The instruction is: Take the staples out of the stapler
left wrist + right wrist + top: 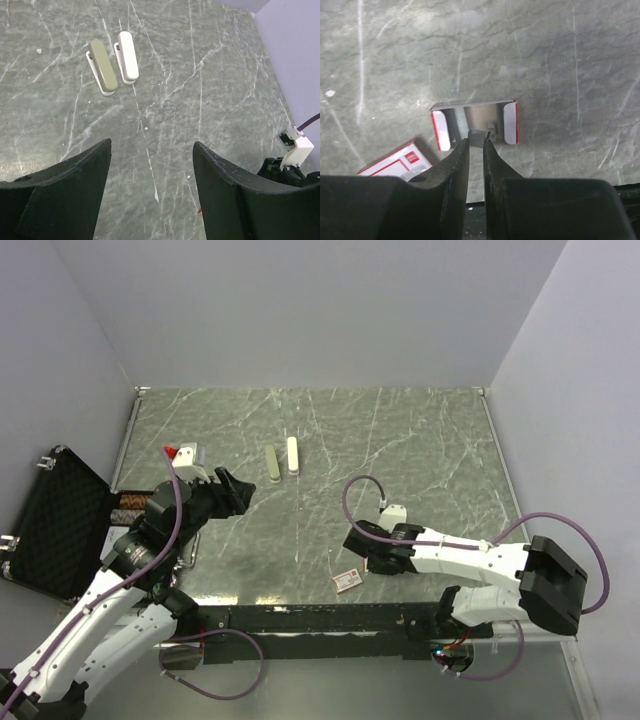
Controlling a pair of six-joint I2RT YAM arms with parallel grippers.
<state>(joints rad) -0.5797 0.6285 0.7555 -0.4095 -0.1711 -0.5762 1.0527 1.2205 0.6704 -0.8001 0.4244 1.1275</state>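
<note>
**A:** The right pincer [476, 141] is seen nearly closed. A thin grey strip, taken to be the staples [479, 134], is pinched at its very tips, just above the open tray [470, 112] with red-and-white ends.

**B:** And the left pincer [152, 145] is held wide apart with nothing between its fingers. It is raised off the surface [210, 75], short of the green stapler [103, 65] and the white stapler [127, 55], which lie side by side.

**A:** So the strip looks to be out of the stapler, and a drop into the tray is judged to be what is left.

**B:** What could be spoiled here?

**A:** The hold is only at the tips. If the strip is released off-centre or tilted, it could be caught on the tray's rim and tipped onto the surface. The tray looks light, too, and could be nudged aside by a finger.

**B:** The wrist view is needed for that. From overhead, tray and strip are hidden under the arm, and only the red-and-white box [348, 580] is shown beside it.

**A:** And only overhead is the black case [50, 525] shown, off the surface to the left.
</note>
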